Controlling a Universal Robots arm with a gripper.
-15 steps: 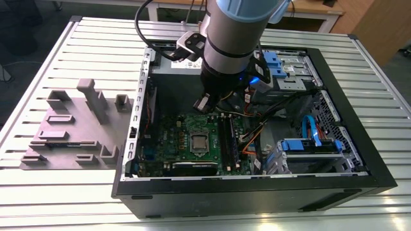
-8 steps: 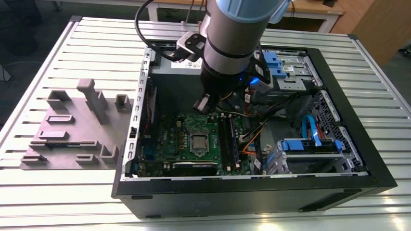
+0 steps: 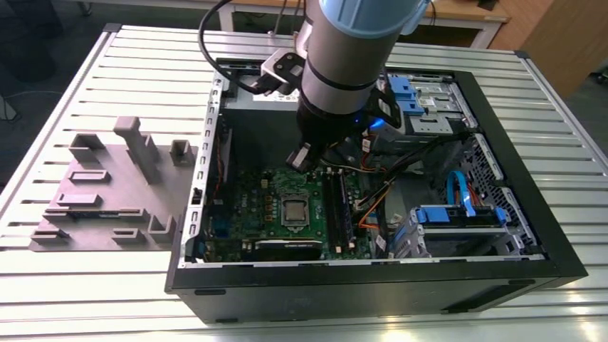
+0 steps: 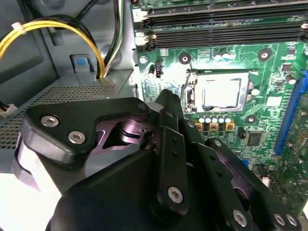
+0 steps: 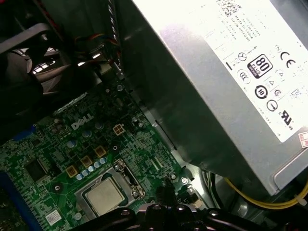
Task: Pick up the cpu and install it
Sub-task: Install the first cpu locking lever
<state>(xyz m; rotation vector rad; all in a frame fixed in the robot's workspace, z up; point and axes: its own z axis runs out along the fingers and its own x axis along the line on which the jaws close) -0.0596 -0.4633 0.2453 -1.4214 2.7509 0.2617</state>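
Second wrist view puts the gripper nearest us, with its black linkage; it is fully shut and grips nothing. Beyond it we see the cpu lying in its socket frame on the green motherboard, and nearer than the board a grey box cut off at the edge.

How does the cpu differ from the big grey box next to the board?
The cpu is a small flat square lying in the socket on the green motherboard; the grey box is far larger and stands above the board's edge. The cpu's top is plain pale metal; the box carries a white printed label. Both are metallic silver-grey.
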